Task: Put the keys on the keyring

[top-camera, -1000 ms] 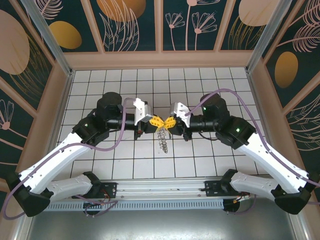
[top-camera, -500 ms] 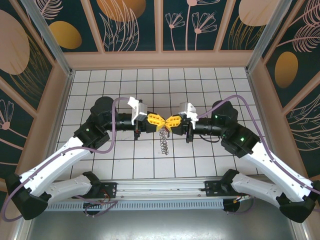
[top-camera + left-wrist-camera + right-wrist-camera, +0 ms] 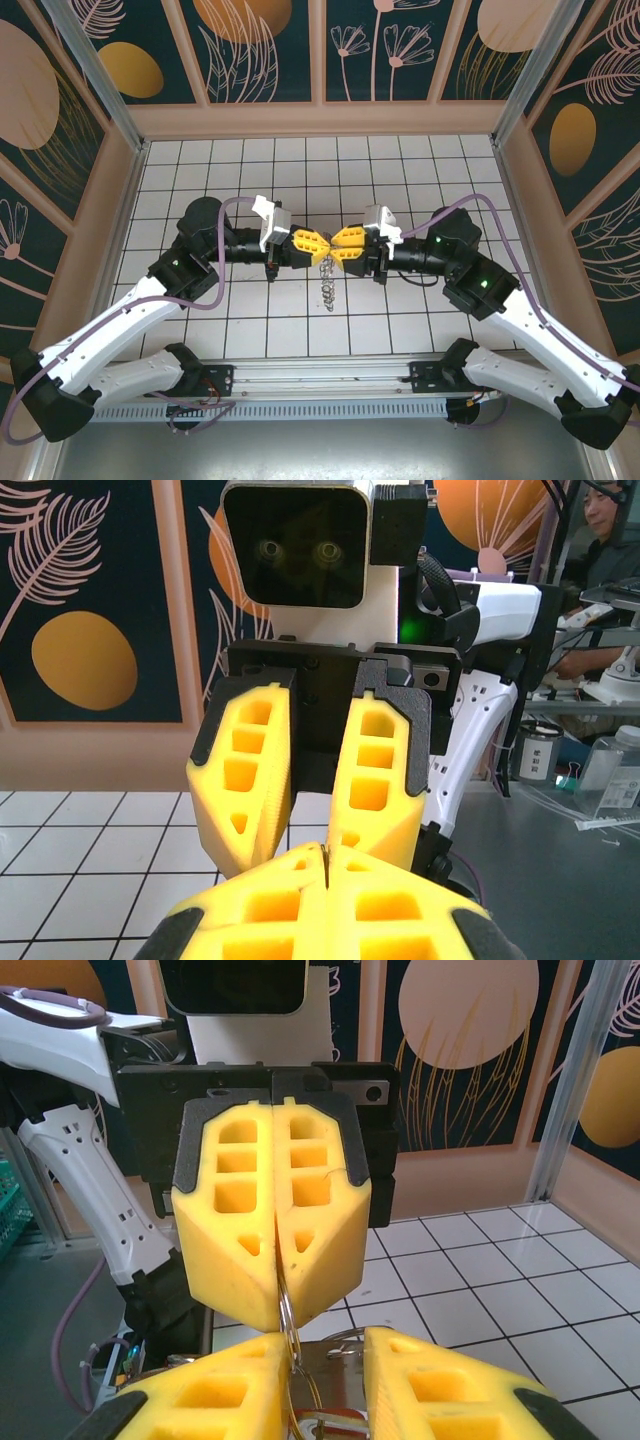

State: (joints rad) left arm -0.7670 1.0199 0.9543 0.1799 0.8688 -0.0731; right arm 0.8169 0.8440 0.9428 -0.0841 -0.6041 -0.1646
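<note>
1. Left gripper (image 3: 277,1298): fingers pressed together, pinching the thin wire of the keyring (image 3: 327,285).
2. Keyring: its chain-like length hangs below the meeting fingertips, over the tiled table (image 3: 200,170).
3. Right gripper (image 3: 338,246): fingers spread, tip to tip with the left.
4. Change from one second ago: both wrists have levelled into a nearly straight line, and the meeting point is unchanged.

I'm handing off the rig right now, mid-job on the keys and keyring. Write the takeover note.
Left gripper: shut, pinching the thin metal loop of the keyring, whose chain-like part hangs below.
Right gripper: open, tips close against the left's, gripping nothing.
Keys: too small to tell whether one is on the ring.
Left to do: check the ring; thread the key if it is missing.
</note>
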